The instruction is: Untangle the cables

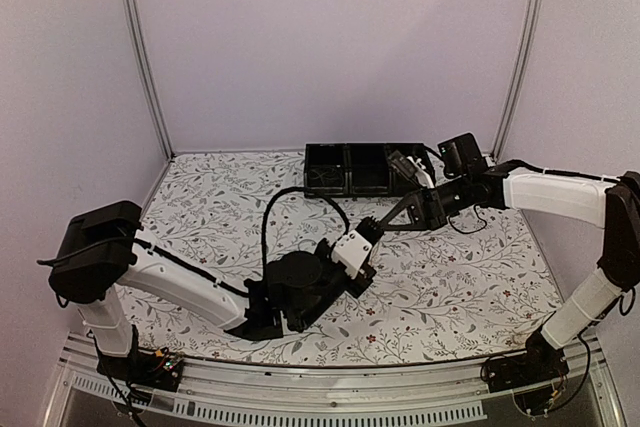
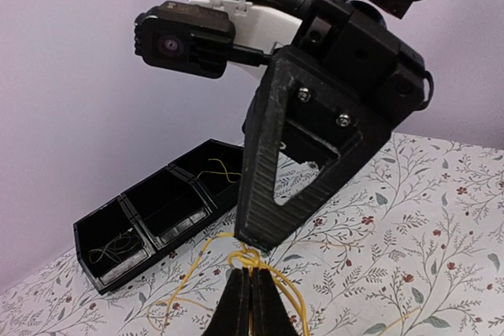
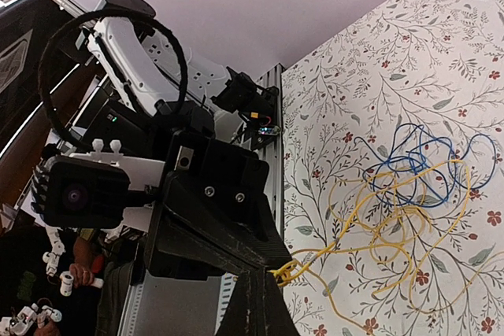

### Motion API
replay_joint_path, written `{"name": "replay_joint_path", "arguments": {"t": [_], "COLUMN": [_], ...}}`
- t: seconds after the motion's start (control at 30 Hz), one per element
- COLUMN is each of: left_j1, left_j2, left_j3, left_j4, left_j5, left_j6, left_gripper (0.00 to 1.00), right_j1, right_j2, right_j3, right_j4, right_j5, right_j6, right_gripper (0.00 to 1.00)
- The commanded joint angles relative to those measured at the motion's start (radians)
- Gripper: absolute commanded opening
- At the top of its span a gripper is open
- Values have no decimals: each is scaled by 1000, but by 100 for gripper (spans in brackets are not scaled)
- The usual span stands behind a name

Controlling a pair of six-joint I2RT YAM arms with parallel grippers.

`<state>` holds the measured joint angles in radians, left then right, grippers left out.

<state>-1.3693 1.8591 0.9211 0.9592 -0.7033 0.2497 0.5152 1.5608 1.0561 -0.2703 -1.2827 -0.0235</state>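
A tangle of yellow cable [image 3: 394, 230] lies on the flowered table with a blue cable [image 3: 417, 164] looped through it. Both grippers are shut on the same knotted bunch of yellow cable [image 2: 246, 260], tip to tip, well above the table. My left gripper [image 2: 250, 273] pinches it from one side and my right gripper [image 3: 257, 275] from the other. In the top view they meet at mid-table, the left [image 1: 367, 232] and the right [image 1: 386, 223]; the cables are too thin to show there.
A black tray [image 1: 345, 155] with three compartments stands at the back of the table. In the left wrist view [image 2: 94, 226] one compartment holds a yellow cord [image 2: 218, 169] and another a thin pale cord [image 2: 113, 246]. The table's front rail [image 3: 272, 155] is close by.
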Motion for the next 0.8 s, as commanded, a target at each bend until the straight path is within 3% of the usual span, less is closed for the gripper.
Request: {"name": "replay_joint_path", "arguments": {"t": [0.0,0.2,0.33,0.43,0.47,0.6,0.77], "left_j1": [23,27,25,23,23,24,21], "left_j2": [-8,5,-5,-16,-19,-19,-7], "left_j3": [16,31,25,9,3,-5,6], "left_j4": [8,6,4,8,9,13,0], "left_j5": [10,16,12,14,17,44,79], "left_j6": [-38,-36,-33,-25,-21,-6,5], "left_gripper": [0,0,0,0,0,0,0], "right_j1": [32,41,-17,-63,-67,-65,-35], "right_j2": [-52,-60,-55,-41,-34,3,48], "right_j3": [-22,-22,-4,9,12,13,39], "right_j4": [32,33,34,16,0,-26,-65], "right_j5": [33,56,73,87,88,-8,-87], "right_j6": [-16,-18,23,69,66,58,52], "right_gripper": [0,0,2,30,36,48,51]}}
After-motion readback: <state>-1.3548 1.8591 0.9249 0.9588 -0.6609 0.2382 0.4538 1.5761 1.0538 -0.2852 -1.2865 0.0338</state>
